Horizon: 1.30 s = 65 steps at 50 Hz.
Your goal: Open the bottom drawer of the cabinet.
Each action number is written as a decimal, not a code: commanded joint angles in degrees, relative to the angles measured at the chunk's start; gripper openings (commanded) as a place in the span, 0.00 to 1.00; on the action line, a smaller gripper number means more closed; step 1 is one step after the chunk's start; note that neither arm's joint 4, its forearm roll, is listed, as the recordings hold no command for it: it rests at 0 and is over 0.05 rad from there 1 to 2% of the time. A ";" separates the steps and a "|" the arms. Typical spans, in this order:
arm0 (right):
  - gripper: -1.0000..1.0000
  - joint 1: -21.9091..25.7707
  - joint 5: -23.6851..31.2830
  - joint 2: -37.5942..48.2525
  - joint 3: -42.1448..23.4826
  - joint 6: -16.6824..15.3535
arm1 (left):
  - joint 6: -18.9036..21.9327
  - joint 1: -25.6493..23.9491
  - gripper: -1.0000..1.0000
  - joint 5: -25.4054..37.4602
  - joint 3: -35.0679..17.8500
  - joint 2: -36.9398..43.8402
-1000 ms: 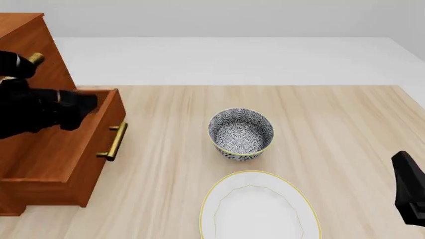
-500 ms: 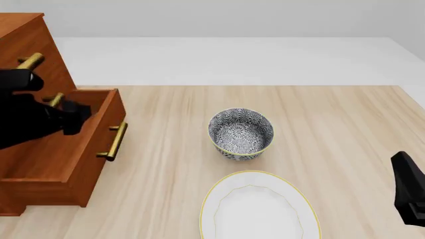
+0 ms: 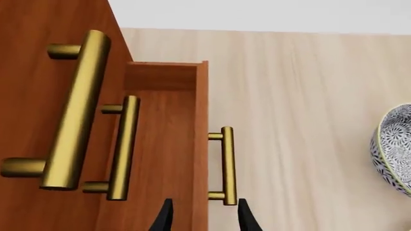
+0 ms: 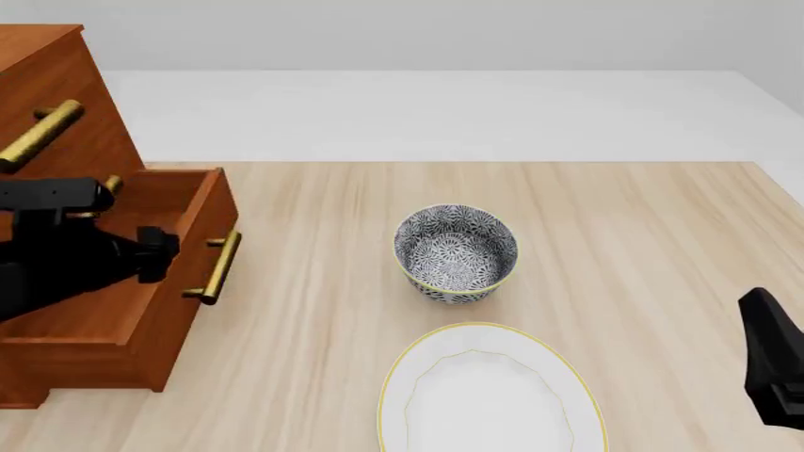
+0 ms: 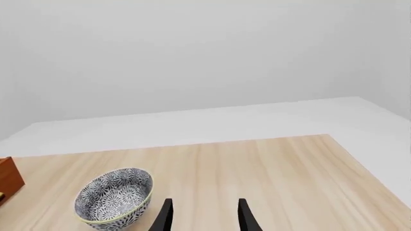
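Observation:
The reddish-brown cabinet (image 4: 56,89) stands at the table's left edge. Its bottom drawer (image 4: 120,306) is pulled out, showing a bare wooden inside (image 3: 163,144), with the brass handle (image 4: 215,268) on its front. My left gripper (image 4: 160,254) hovers over the drawer just behind the front panel, open, holding nothing. In the left wrist view its fingertips (image 3: 165,219) stand either side of the drawer's front panel, close to the handle (image 3: 226,166). At the near right edge of the table is my right gripper (image 5: 204,219), open with nothing in it.
Two upper drawers with brass handles (image 3: 74,110) (image 3: 122,147) stay shut above. A blue-patterned bowl (image 4: 455,252) stands mid-table, also seen in the right wrist view (image 5: 115,195). A white plate (image 4: 484,400) lies near the front edge. The right arm's body (image 4: 769,367) is at far right.
My left gripper has drawn away from the upper handles, coming nearer and lower over the open drawer. The drawer, bowl, plate and right arm have not moved.

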 commanded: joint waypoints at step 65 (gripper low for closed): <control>1.00 -0.92 0.17 0.00 0.31 -0.21 | -2.85 -4.74 1.00 -19.27 8.52 18.63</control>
